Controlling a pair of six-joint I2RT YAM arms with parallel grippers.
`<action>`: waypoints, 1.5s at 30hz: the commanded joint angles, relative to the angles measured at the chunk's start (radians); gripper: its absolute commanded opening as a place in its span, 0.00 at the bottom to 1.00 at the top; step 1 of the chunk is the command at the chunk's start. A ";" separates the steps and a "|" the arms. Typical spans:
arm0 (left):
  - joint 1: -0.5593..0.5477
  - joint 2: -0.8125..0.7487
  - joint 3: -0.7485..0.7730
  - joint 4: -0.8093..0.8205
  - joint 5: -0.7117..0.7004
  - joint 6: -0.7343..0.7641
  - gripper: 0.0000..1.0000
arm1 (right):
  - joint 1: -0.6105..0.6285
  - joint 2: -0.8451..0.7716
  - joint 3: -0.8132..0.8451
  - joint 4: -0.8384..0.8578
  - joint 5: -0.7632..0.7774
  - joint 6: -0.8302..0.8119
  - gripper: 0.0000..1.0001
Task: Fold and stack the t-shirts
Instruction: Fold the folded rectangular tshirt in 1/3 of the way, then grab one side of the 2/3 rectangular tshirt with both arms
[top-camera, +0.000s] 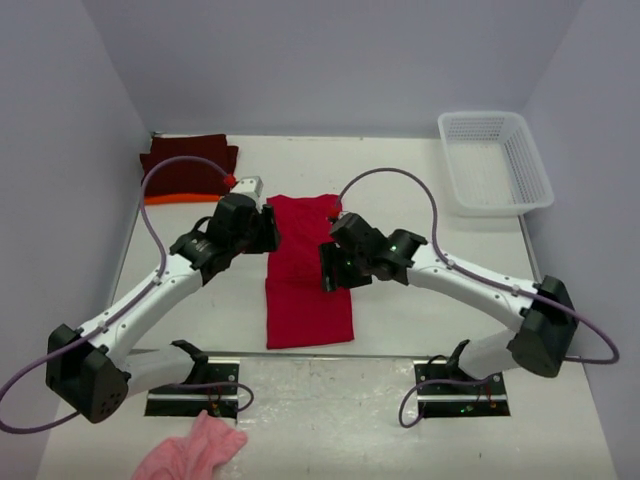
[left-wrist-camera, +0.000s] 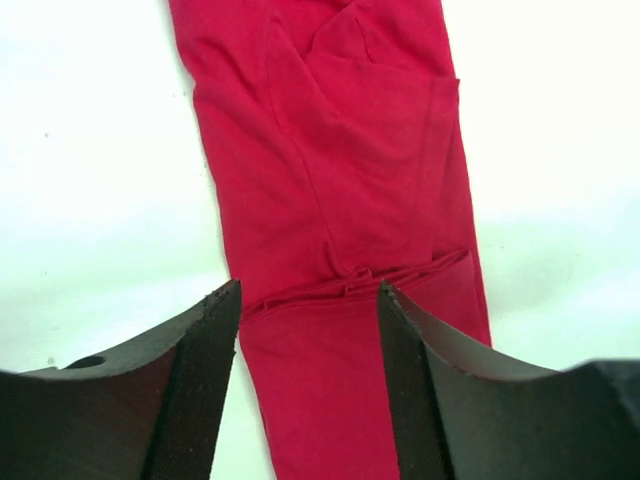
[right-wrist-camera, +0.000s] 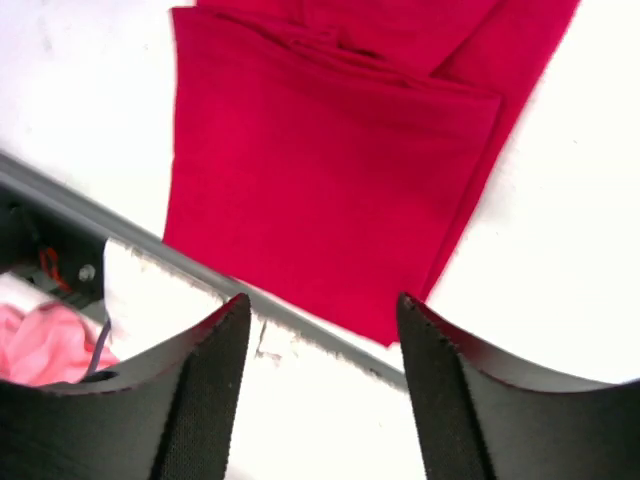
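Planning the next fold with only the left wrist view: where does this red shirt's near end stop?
Observer: The red t-shirt runs off the bottom of that view, so its near end can't be seen.
Operator: And the right gripper?
Observer: The right gripper is open, above the shirt's right edge.
Operator: Other shirts?
Observer: The dark maroon t-shirt lies on the orange t-shirt, far left corner.

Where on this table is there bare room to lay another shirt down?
The widest bare stretch is the far middle, between the maroon shirt and the white basket. Another lies between the red shirt and that basket. The centre is crowded: the left gripper and right gripper hang open over the red shirt.
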 joint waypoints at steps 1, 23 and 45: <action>-0.004 -0.056 0.029 -0.185 -0.009 -0.030 0.59 | 0.011 -0.111 -0.029 -0.122 0.016 0.017 0.63; -0.018 -0.400 -0.397 -0.306 0.311 -0.257 0.60 | 0.011 -0.386 -0.720 0.370 -0.127 0.208 0.86; -0.073 -0.352 -0.429 -0.289 0.299 -0.263 0.61 | 0.012 -0.203 -0.766 0.545 -0.114 0.346 0.67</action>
